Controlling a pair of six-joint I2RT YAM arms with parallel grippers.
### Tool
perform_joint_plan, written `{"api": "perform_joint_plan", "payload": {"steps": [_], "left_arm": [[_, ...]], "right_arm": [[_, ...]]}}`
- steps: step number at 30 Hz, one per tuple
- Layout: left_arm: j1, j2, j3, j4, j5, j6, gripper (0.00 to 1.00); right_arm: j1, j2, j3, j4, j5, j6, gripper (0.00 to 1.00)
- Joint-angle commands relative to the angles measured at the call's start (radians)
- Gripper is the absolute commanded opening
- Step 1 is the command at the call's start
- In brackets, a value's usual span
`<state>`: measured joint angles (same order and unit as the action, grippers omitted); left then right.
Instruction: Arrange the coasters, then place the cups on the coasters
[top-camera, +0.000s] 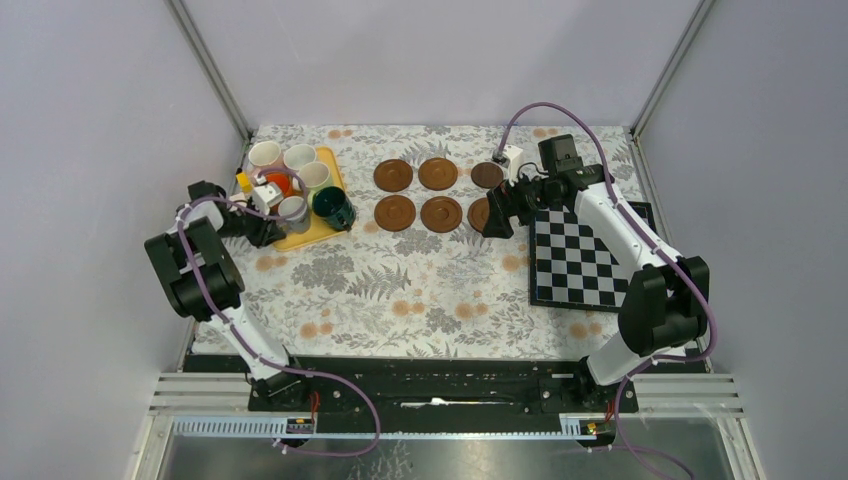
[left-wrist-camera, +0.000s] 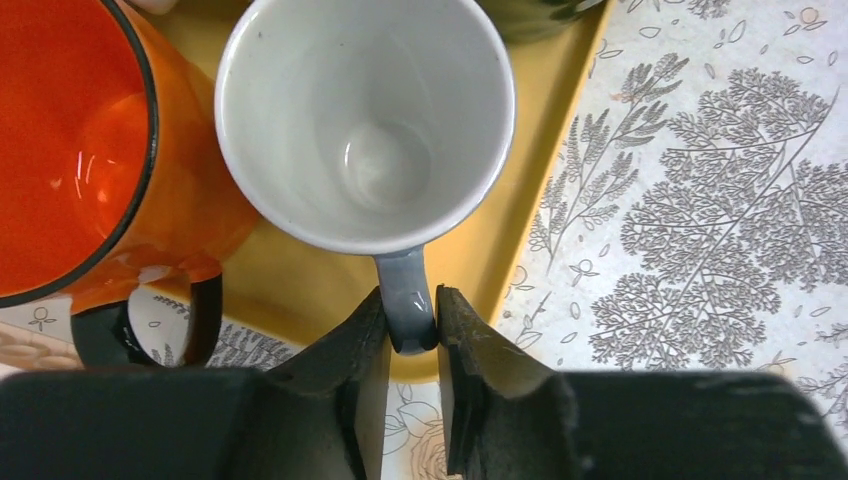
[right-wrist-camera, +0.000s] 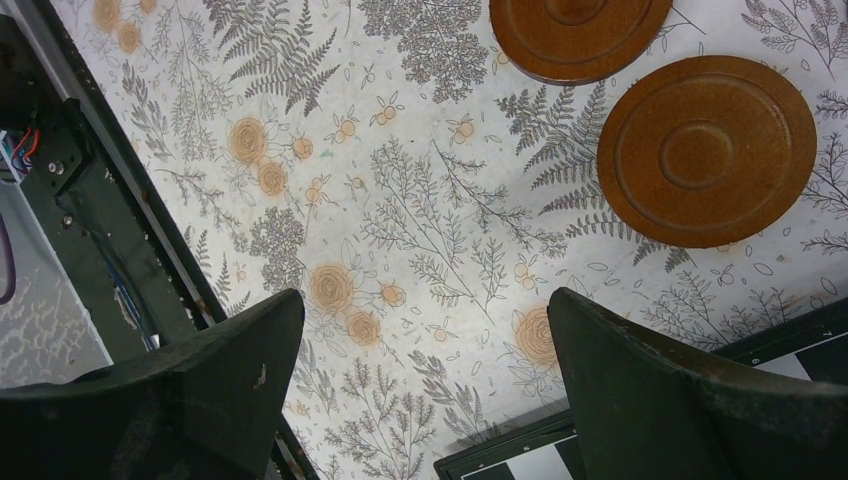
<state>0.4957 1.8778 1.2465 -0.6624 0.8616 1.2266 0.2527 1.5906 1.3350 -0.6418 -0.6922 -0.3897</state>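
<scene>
Left jaws nearly closed, pinching grey cup (left-wrist-camera: 365, 120) handle between them; right jaws wide, empty.

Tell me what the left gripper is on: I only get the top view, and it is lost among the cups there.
Observer: The left gripper has the handle of the grey cup between its fingers, one against each side.
Operator: Is that cup clear of its neighbours?
Observer: The orange cup stands close beside it; I cannot tell if they touch. Both are on the tray.
Operator: And the right gripper?
Observer: The right gripper is wide open and empty over bare cloth, with two coasters just ahead.
</scene>
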Motion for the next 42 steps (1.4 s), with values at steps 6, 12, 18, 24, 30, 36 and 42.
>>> {"api": "perform_joint_plan", "payload": {"steps": [6, 12, 18, 24, 30, 36, 42], "left_arm": [[0.001, -0.118, -0.048, -0.011, 0.046, -0.005, 0.04], [0.001, -0.149, -0.069, -0.011, 0.042, -0.069, 0.00], [0.002, -0.257, -0.128, -0.011, 0.027, -0.125, 0.00], [-0.008, -0.377, -0.144, -0.018, 0.033, -0.225, 0.00], [-0.103, -0.482, -0.072, -0.126, -0.031, -0.316, 0.00], [-0.328, -0.555, 0.011, -0.082, -0.096, -0.558, 0.00], [-0.656, -0.485, 0.111, 0.078, -0.287, -0.817, 0.00]], "right_arm": [[-0.007, 0.003, 0.020, -0.010, -0.023, -0.020, 1.00], [-0.007, 0.004, 0.024, -0.011, -0.024, -0.020, 1.00], [-0.009, -0.001, 0.023, -0.009, -0.020, -0.018, 1.00], [-0.020, 0.026, 0.060, -0.043, -0.026, -0.007, 1.00], [-0.094, 0.009, 0.082, -0.020, -0.099, 0.071, 1.00], [-0.156, -0.039, 0.051, 0.053, -0.043, 0.174, 1.00], [-0.177, -0.120, -0.037, 0.165, 0.061, 0.231, 1.00]]}}
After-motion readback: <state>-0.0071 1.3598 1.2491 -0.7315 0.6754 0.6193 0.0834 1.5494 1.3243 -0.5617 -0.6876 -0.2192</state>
